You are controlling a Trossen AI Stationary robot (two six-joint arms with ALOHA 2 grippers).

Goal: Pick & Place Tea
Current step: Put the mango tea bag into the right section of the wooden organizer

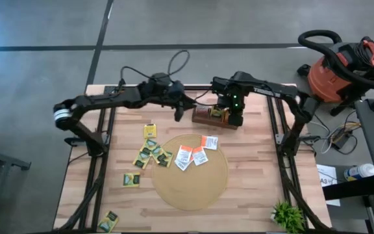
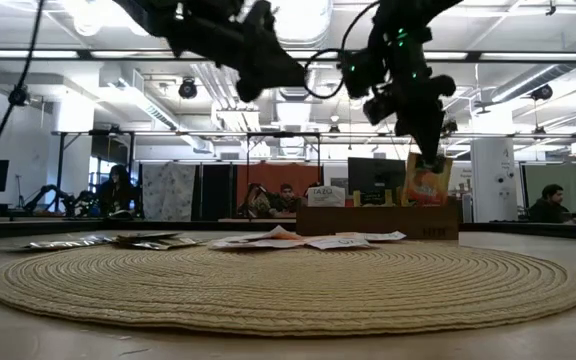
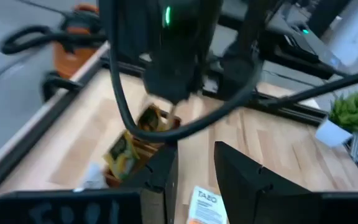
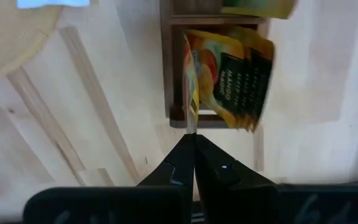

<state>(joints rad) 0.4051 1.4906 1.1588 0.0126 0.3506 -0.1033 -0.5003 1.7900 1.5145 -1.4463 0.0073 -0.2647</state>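
Few sachets sit in the wooden box [image 1: 214, 117] at upper centre, where my right gripper [image 4: 193, 144] pinches one orange sachet [image 4: 225, 78]; most tea sachets [image 1: 149, 154] await, left gripper [image 3: 194, 171] open.

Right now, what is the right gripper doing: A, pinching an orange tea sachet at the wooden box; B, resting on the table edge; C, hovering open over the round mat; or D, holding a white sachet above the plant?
A: the right gripper is shut on the edge of an orange tea sachet, standing in the end compartment of the wooden box.
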